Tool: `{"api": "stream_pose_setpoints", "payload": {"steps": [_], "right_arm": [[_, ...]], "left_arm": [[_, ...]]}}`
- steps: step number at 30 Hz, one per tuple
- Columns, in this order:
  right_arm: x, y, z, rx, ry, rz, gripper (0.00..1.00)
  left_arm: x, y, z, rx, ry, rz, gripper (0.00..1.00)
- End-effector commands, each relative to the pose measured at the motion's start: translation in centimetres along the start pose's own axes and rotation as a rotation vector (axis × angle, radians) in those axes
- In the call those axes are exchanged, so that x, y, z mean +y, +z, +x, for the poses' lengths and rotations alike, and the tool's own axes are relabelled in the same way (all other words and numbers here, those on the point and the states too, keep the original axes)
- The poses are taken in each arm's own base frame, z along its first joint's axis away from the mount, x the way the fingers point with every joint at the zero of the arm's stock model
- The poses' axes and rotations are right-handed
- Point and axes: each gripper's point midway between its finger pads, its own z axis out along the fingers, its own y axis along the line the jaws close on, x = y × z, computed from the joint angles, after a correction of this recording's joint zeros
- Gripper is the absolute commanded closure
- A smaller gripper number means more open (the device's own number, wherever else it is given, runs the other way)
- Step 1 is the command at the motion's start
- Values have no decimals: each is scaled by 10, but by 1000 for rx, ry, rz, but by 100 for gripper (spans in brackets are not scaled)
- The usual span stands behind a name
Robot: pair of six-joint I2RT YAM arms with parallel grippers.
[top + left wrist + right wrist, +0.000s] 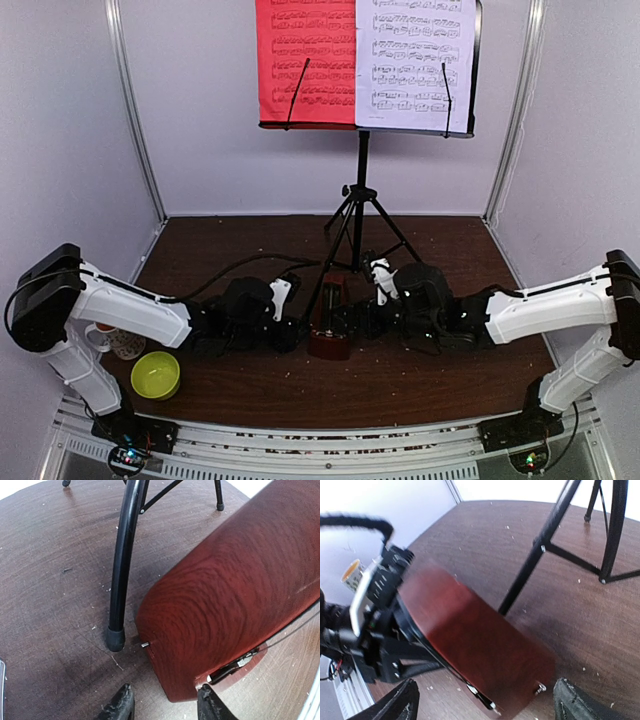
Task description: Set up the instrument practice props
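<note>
The black music stand stands at the back with a red sheet and a white sheet on its desk. The dark-wood metronome sits on the table by the stand's front legs, between both grippers. In the left wrist view the metronome fills the right side, and my left gripper is open with the metronome's lower corner between its fingertips. In the right wrist view my right gripper is wide open around the near end of the metronome. The left gripper is at its far end.
A yellow-green bowl and a patterned mug sit at the front left beside the left arm. A tripod leg with a rubber foot stands just left of the metronome. More stand legs cross behind it.
</note>
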Motion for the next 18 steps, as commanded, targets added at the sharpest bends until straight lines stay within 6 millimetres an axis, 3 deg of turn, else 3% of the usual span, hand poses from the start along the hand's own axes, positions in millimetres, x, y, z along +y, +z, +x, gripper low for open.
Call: {"api": "stream_pose_setpoints", "payload": {"steps": [1, 6, 12, 18], "right_arm": [[12, 3, -34, -96, 21, -4, 7], [14, 6, -42, -115, 18, 7, 10], [8, 10, -36, -97, 10, 39, 21], [4, 6, -32, -95, 4, 51, 42]], "left_arm": [[-6, 2, -17, -45, 4, 23, 55], [-6, 2, -15, -41, 3, 22, 55], [-6, 1, -16, -43, 7, 22, 55], [-6, 2, -16, -43, 11, 22, 55]]}}
